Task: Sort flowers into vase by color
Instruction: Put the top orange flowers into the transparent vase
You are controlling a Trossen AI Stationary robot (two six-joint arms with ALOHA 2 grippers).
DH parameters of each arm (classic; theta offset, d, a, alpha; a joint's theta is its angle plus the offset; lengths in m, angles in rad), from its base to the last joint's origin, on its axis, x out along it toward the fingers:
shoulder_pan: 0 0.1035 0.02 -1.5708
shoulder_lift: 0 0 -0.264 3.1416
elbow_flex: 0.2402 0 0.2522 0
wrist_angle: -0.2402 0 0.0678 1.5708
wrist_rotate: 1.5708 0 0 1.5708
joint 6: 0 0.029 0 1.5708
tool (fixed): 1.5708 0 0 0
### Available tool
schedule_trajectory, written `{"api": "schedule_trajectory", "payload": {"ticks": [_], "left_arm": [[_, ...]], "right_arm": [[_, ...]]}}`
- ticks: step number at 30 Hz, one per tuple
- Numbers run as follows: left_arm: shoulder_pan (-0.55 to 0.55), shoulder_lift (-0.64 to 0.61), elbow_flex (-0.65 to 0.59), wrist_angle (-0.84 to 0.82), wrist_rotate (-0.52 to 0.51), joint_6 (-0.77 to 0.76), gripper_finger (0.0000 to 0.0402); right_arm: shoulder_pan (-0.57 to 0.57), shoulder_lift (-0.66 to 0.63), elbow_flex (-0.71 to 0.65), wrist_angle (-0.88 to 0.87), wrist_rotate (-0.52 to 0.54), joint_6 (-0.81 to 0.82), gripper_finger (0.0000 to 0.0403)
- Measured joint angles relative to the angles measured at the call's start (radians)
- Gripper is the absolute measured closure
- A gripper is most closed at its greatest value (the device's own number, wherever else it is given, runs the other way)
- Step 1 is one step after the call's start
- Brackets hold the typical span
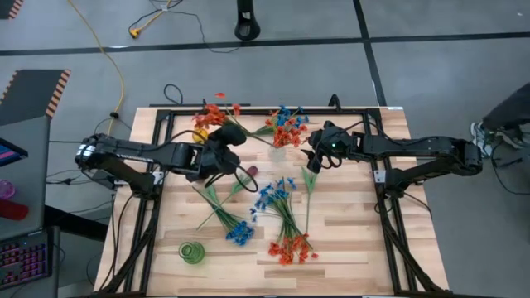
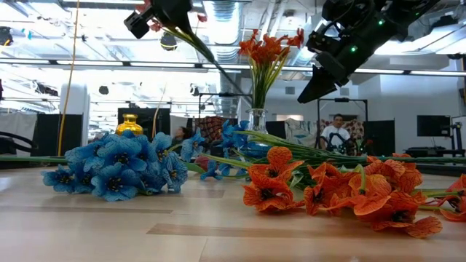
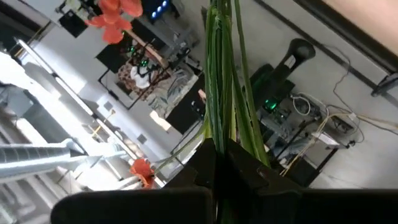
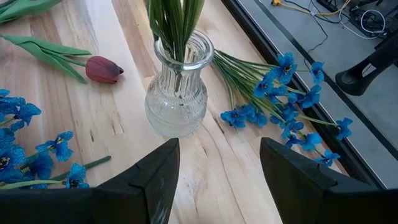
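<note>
Orange flowers [image 2: 342,193] foremost; left gripper [image 1: 217,139] clamped on orange sprig [image 1: 214,113], right gripper [image 1: 315,157] parted, empty.

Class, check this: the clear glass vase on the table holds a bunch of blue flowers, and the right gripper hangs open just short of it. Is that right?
Not quite. The flowers in the glass vase are orange-red, not blue, as the low view shows; blue sprigs lie on the table beside it. The right gripper does hang open just short of the vase.

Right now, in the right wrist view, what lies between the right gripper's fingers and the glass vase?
Only bare wooden tabletop: the right gripper hangs open short of the glass vase, which holds green stems.
</note>
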Motion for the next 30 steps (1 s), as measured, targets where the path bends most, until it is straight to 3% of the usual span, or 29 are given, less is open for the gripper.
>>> {"api": "schedule_trajectory", "payload": {"ticks": [8,14,24,30], "left_arm": [[0.032,0.0,0.0,0.061,0.036,0.067,0.0401],[0.031,0.0,0.0,0.08,-0.009,0.086,0.0401],[0.031,0.0,0.0,0.088,0.0,0.12,0.0401],[0.055,0.0,0.0,0.097,0.074,0.169,0.0401]], "right_arm": [[0.0,0.0,0.0,0.0,0.0,0.0,0.0152],[0.0,0.0,0.0,0.0,0.0,0.0,0.0152],[0.0,0.0,0.0,0.0,0.0,0.0,0.0152],[0.0,0.0,0.0,0.0,0.0,0.0,0.0152]]}}
